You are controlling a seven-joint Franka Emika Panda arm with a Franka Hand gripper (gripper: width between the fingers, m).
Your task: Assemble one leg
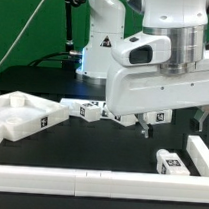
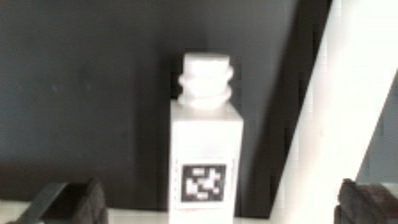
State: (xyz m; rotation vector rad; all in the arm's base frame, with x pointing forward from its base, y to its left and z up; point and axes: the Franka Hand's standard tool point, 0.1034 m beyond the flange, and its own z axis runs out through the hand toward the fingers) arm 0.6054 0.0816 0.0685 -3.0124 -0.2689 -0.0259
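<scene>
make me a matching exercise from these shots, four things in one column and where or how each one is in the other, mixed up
Things
1. panel
2. gripper
3. leg under the wrist camera
4. front leg

Places or states
a. between the two fingers, untouched by either
b. at the exterior view's left
c. open
d. toward the exterior view's right, in the foreground

Pairs: 1-b, 2-c, 3-a, 4-d
</scene>
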